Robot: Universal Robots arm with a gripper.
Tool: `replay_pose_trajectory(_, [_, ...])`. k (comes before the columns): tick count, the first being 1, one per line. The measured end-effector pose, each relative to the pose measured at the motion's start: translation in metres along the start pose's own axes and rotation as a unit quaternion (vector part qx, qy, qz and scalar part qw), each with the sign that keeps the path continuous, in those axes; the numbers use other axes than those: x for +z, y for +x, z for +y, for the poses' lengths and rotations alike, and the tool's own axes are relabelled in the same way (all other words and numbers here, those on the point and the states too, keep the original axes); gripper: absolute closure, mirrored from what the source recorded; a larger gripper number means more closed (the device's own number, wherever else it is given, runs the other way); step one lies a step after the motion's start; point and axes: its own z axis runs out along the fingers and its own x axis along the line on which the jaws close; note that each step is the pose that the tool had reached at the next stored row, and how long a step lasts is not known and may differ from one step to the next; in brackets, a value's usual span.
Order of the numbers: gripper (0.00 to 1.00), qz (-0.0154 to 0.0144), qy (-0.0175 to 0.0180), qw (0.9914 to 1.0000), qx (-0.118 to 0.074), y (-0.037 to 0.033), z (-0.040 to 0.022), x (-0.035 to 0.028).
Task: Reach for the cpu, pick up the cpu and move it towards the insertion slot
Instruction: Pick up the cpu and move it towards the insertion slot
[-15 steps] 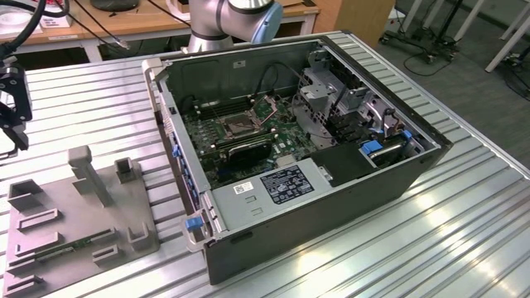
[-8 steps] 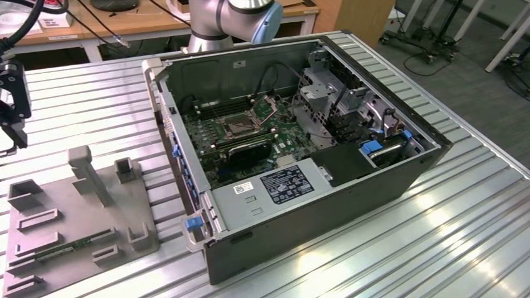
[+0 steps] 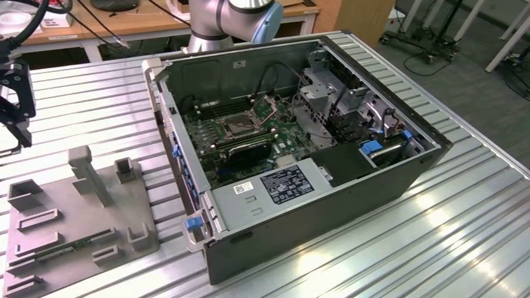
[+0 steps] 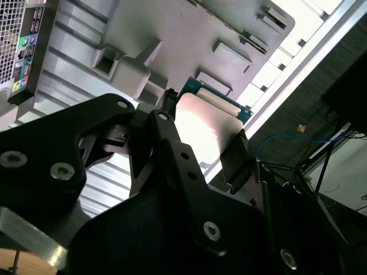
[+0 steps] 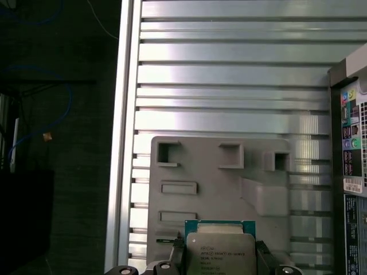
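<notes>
**cpu clamped in the gripper, well apart from the socket**

the cpu (image 5: 221,252) is held at two opposite edges by the gripper (image 4: 202,137). its black fingers (image 4: 236,156) are closed against the chip's sides in both wrist views. the silvery metal top, edged by a green rim, is turned toward the camera of the first wrist view. the chip is held clear of the grey fixture (image 5: 218,177), which lies below it on the ribbed metal table (image 5: 229,74).

in the exterior view the gripper is seen at the exterior view's left edge, raised above the table near the fixture and well apart from the open computer case (image 3: 356,186). the insertion slot (image 3: 238,127), a square socket with a dark centre and a metal frame, is seen on the motherboard inside that case. a narrow green memory stick (image 3: 79,243) is seated in a groove of the fixture. the rear panel (image 5: 352,143) of the case, with its coloured ports, is caught in the first wrist view just beside the fixture. the arm's base (image 3: 223,22) is seen behind the case.
</notes>
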Motion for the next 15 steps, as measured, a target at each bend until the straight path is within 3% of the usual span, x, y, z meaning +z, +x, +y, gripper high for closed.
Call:
replay_pose_trajectory(9, [0.45,0.0000,0.0000,1.00000,0.000,-0.0104,-0.0002,0.0003])
replay_pose_trajectory(15, [0.45,0.0000,0.0000,1.00000,0.000,-0.0129,-0.0002,-0.0016])
